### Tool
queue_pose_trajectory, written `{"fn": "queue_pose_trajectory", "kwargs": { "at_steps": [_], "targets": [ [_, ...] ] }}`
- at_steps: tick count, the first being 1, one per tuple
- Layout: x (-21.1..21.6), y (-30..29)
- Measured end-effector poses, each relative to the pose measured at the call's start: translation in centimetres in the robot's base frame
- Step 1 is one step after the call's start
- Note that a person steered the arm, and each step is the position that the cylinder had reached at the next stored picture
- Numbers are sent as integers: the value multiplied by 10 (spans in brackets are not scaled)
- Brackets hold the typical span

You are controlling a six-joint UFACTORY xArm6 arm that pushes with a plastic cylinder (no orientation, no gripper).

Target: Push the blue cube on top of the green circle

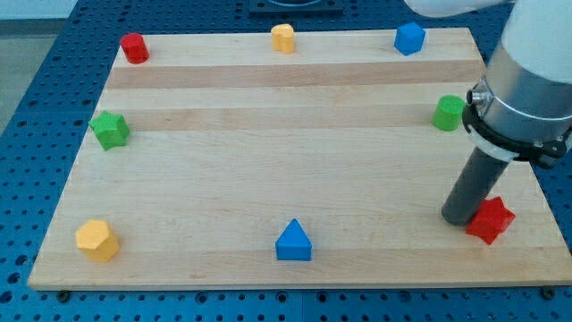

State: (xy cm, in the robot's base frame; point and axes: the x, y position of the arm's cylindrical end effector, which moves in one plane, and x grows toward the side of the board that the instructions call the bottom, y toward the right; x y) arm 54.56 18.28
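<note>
The blue cube [409, 38] sits near the board's top edge at the view's right. The green circle, a short green cylinder [449, 114], stands at the right edge, below the cube and partly behind my arm. My tip [460, 217] rests on the board at the lower right, touching or almost touching the left side of a red star block [491, 220]. The tip is far below the blue cube and well below the green circle.
A red cylinder [134, 47] is at the top left, a yellow block [283, 38] at top centre, a green star [110, 131] at the left, a yellow hexagon [96, 240] at bottom left and a blue triangle [293, 241] at bottom centre. The wooden board [268, 143] lies on a blue perforated table.
</note>
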Motion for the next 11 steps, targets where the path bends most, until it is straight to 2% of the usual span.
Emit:
{"fn": "queue_pose_trajectory", "kwargs": {
  "at_steps": [2,3,6,7,8,9,10,11],
  "targets": [
    [-56,-94],
    [-115,-106],
    [-315,-69],
    [-353,-67],
    [-353,-40],
    [-353,26],
    [-344,61],
    [-309,60]
  ]
}}
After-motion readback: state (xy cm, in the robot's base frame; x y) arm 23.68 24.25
